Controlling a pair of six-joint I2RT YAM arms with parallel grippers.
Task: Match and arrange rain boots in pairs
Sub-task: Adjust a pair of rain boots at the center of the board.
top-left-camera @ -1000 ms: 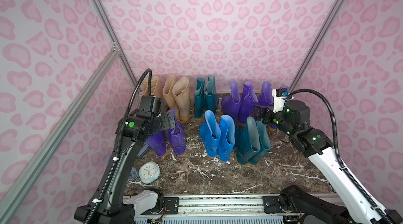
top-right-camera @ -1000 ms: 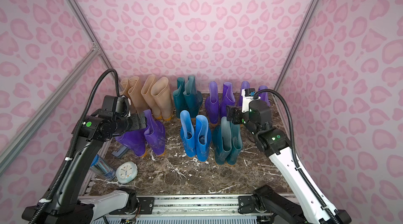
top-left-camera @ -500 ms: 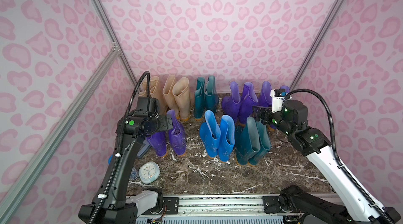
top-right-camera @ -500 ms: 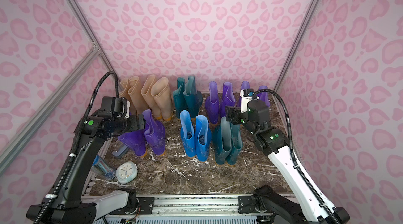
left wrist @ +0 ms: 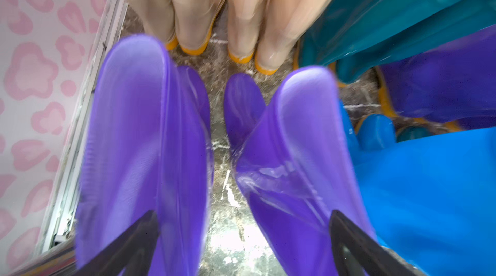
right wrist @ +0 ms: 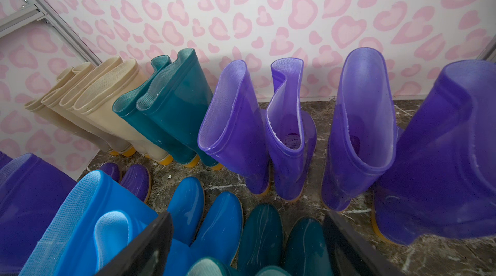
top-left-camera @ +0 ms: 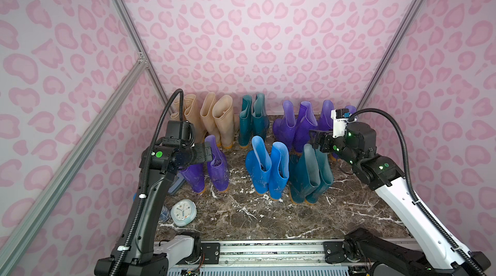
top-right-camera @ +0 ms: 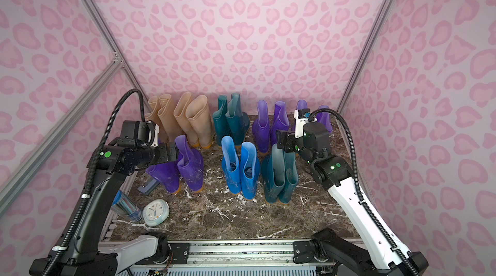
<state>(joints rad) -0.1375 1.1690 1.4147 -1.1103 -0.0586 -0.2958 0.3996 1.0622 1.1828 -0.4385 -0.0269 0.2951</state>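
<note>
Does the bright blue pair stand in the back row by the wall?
No, the bright blue pair stands in front, between a purple pair and a dark teal pair.

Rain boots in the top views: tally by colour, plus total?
Beige rain boots: 4
Dark teal rain boots: 4
Purple rain boots: 6
Bright blue rain boots: 2
Total: 16
</note>
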